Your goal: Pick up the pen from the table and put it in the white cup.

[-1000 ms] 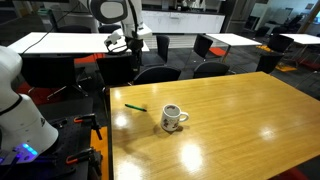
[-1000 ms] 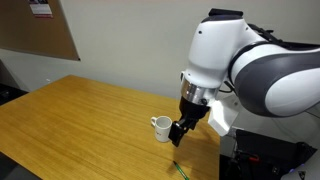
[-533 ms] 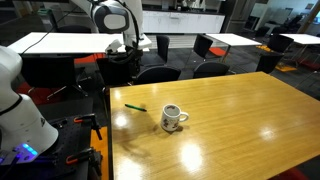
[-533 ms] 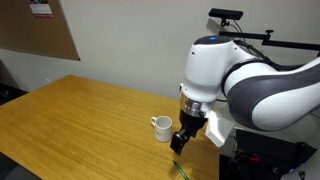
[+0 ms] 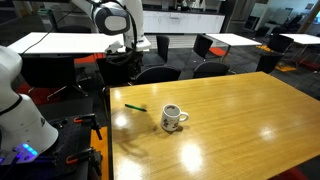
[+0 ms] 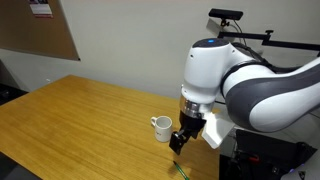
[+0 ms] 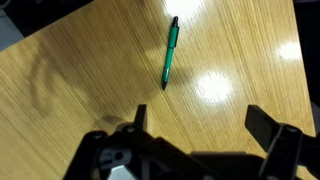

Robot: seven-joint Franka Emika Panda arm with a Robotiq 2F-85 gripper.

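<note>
**Pen ahead of open fingers, not yet between them**

In an exterior view: shows the gripper (image 5: 130, 43) up in the picture, past the far edge of the table (image 5: 240, 120). Has the pen (image 5: 135, 107) flat on the wood and the white cup (image 5: 173, 118) near it but apart, toward the table's middle. Too small here to read the gap between the fingers.

In an exterior view: puts the gripper (image 6: 180, 140) well above the table (image 6: 70, 110), just beside the white cup (image 6: 161, 128), pointing down. Leaves the pen (image 6: 180, 171) lower in the picture, by the near edge, not under the fingers.

In the wrist view: looks down on the pen (image 7: 170, 52). Finds the gripper (image 7: 200, 125) spread wide, with nothing between the fingers (image 7: 262, 125). Places the pen ahead of the fingertips, clear of them, toward the finger at the picture's left. Lays its long axis almost straight away from the wrist, slightly tilted, so roughly square to the closing line. Calls, probably, for a move forward and a little sideways before descent, with hardly any turning.
</note>
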